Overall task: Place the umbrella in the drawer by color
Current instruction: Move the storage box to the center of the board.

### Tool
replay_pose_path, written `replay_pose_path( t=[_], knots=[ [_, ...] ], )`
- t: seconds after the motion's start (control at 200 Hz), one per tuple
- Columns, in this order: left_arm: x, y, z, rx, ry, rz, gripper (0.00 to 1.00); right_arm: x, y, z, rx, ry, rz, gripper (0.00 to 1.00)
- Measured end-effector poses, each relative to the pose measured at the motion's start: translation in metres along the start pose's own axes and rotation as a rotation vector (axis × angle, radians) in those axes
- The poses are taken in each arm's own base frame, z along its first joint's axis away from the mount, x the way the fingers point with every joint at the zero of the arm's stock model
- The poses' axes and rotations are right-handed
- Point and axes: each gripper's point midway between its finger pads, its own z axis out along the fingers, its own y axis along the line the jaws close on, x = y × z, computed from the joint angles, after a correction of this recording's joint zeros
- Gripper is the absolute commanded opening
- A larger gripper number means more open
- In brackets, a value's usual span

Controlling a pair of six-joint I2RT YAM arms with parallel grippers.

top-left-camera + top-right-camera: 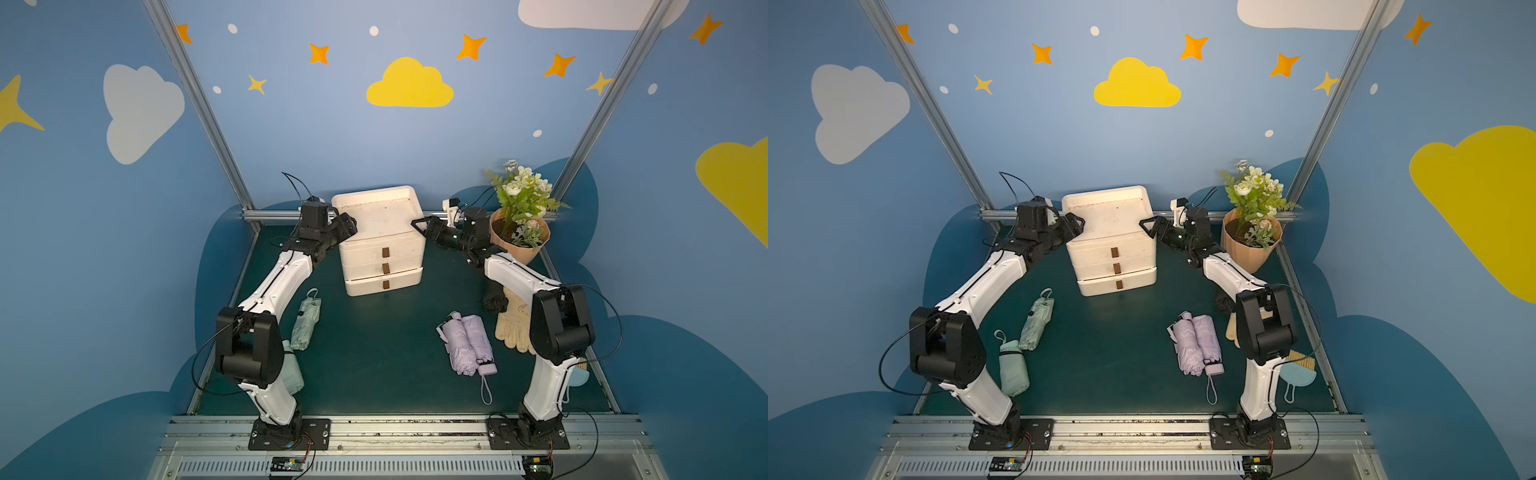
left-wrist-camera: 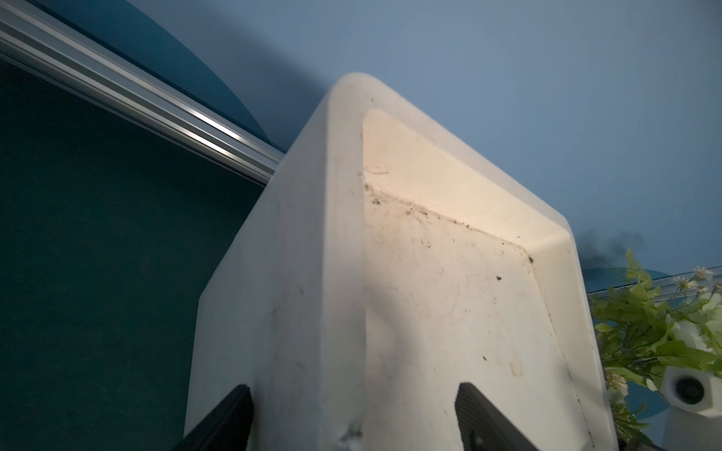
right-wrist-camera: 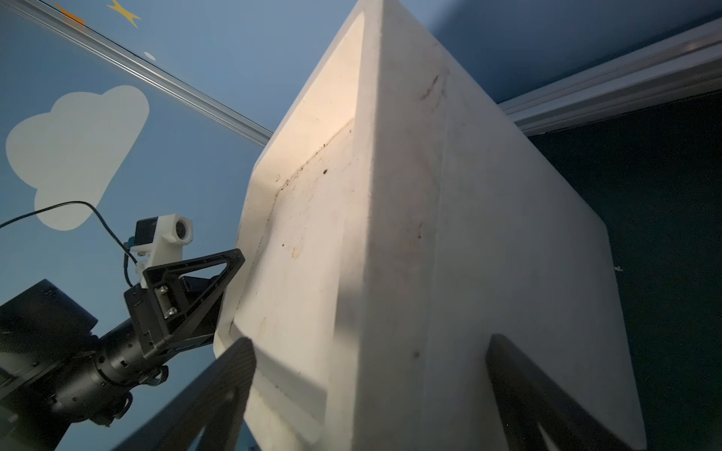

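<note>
The white drawer unit [image 1: 382, 253] with three brown-handled drawers stands at the back middle, its bottom drawer sticking out slightly. My left gripper [image 1: 347, 226] is open at its upper left corner, and the top edge [image 2: 344, 273] lies between the spread fingers [image 2: 234, 418]. At the upper right corner my right gripper [image 1: 422, 227] is open too, straddling that edge [image 3: 390, 234]. A mint green umbrella [image 1: 306, 320] lies folded on the mat at the left, with a second green one [image 1: 1013, 368] nearer the left arm's base. On the right lie two lilac umbrellas [image 1: 467, 345].
A potted flower plant [image 1: 519, 237] stands close behind the right wrist. Cream gloves [image 1: 513, 328] and a dark glove [image 1: 494, 301] lie under the right arm. A blue hand brush [image 1: 1298, 374] sits at the right edge. Aluminium rails [image 1: 270, 215] border the green mat.
</note>
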Motion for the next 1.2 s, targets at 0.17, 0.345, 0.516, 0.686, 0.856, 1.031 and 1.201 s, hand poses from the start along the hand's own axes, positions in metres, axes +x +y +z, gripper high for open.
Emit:
replay_pose_path(
  t=[0.17,0.345,0.516,0.686,0.856,1.031,1.201],
  knots=[
    [0.014,-0.017,0.003,0.017,0.029,0.024,0.83,-0.001,-0.007,-0.021,0.025,-0.019,-0.001,0.93],
    [0.026,-0.033,0.009,0.031,0.053,0.049,0.84,-0.006,-0.016,-0.039,0.048,-0.044,0.000,0.94],
    [0.035,-0.042,0.008,0.040,0.072,0.081,0.88,-0.008,-0.020,-0.051,0.063,-0.049,-0.008,0.96],
    [0.043,-0.051,-0.004,0.062,0.112,0.103,1.00,-0.005,-0.015,-0.070,0.073,-0.025,-0.043,0.97],
    [0.041,-0.061,-0.054,0.129,0.099,0.115,1.00,-0.009,-0.008,-0.107,0.068,-0.036,-0.067,0.96],
    [0.023,-0.042,-0.125,0.148,-0.013,0.099,1.00,0.005,0.006,-0.143,0.057,-0.050,-0.067,0.95],
    [0.045,-0.015,-0.163,0.134,-0.045,0.078,1.00,0.061,0.036,-0.152,-0.021,0.007,-0.031,0.95]
  ],
)
